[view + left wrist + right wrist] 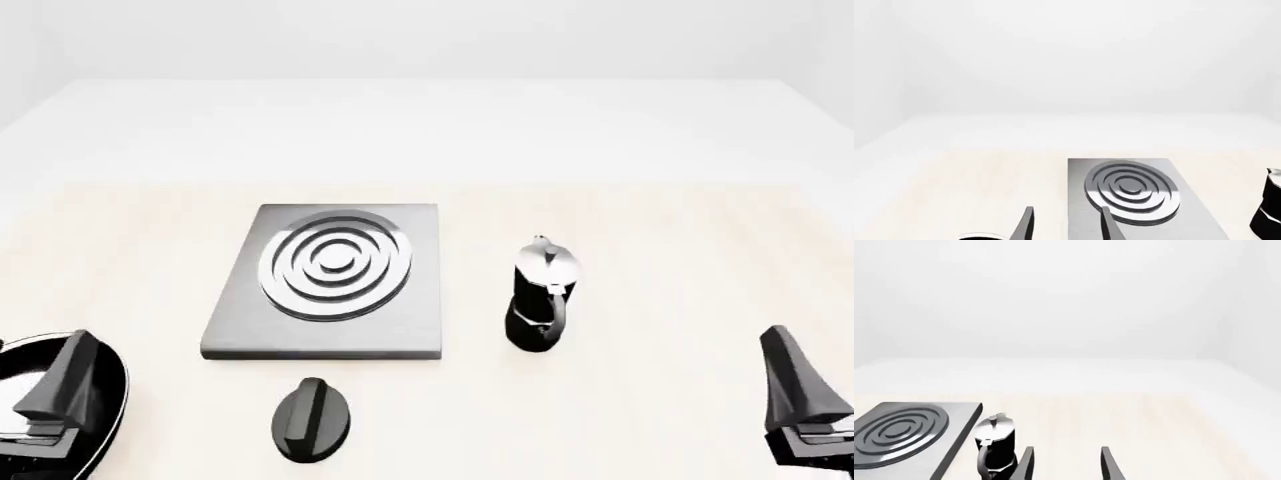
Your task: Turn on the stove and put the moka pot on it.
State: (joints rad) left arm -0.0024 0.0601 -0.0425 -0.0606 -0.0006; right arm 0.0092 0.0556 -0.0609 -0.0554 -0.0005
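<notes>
Moka pot (541,295) upright | handle toward camera | right of stove (327,282)

No writing, label, brand, number or sign can be read anywhere in these views. The stove (400,330) is bare grey metal, the knob (312,420) is plain black, and the pot (541,295) carries no mark on its silver top or black base.
</notes>
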